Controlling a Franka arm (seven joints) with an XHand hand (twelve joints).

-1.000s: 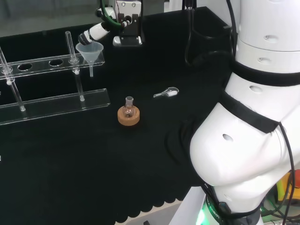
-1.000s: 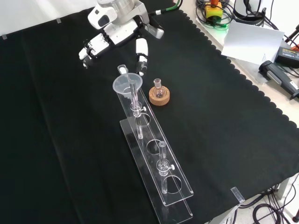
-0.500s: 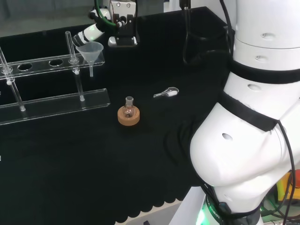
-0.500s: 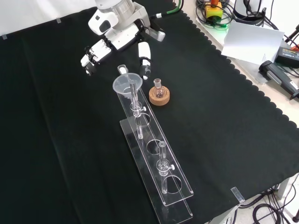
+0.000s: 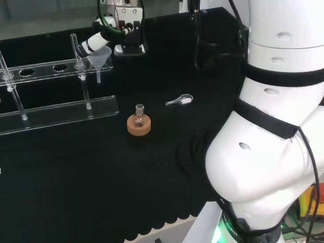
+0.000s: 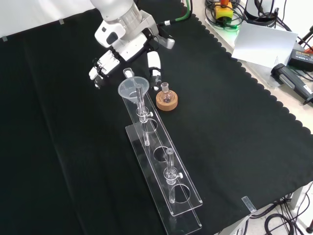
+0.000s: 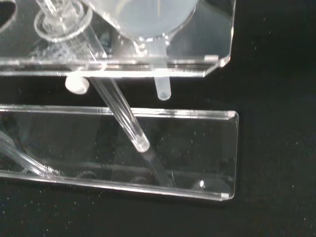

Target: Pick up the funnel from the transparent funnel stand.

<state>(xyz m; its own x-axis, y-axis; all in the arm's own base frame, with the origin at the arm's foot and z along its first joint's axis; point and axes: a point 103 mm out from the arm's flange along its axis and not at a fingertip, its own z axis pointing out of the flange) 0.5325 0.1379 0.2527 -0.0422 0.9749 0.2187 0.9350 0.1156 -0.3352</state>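
Funnel first: from the head view, the small clear plastic funnel (image 5: 99,59) sits in the upper left of the frame, seated in the end hole of the long transparent acrylic funnel stand (image 5: 61,109), its stem hanging below the upper shelf. The black and white robot hand (image 5: 96,40) hovers just behind it, one finger reaching toward the rim. I judge the pick-up not yet done; the approach looks nearly complete, while closing round the funnel and lifting remain. Lower, near the middle of the frame, a small round glass flask (image 5: 138,117) rests on a cork ring (image 5: 138,126), and a little clear scoop (image 5: 180,100) lies to the right on the black-clothed counter (image 5: 101,177).

Front view: the hand (image 6: 122,49) comes in at the top centre, fingers spread and fairly straight, straddling the stand's far end, holding nothing. The funnel (image 6: 132,89) stands just below it, wide mouth upward, untouched as far as I can tell.

Wrist view: the funnel's (image 7: 148,22) cloudy, translucent cone fills the hole in the stand's (image 7: 197,148) upper shelf, and its short stem pokes through beneath, clear of the base plate.
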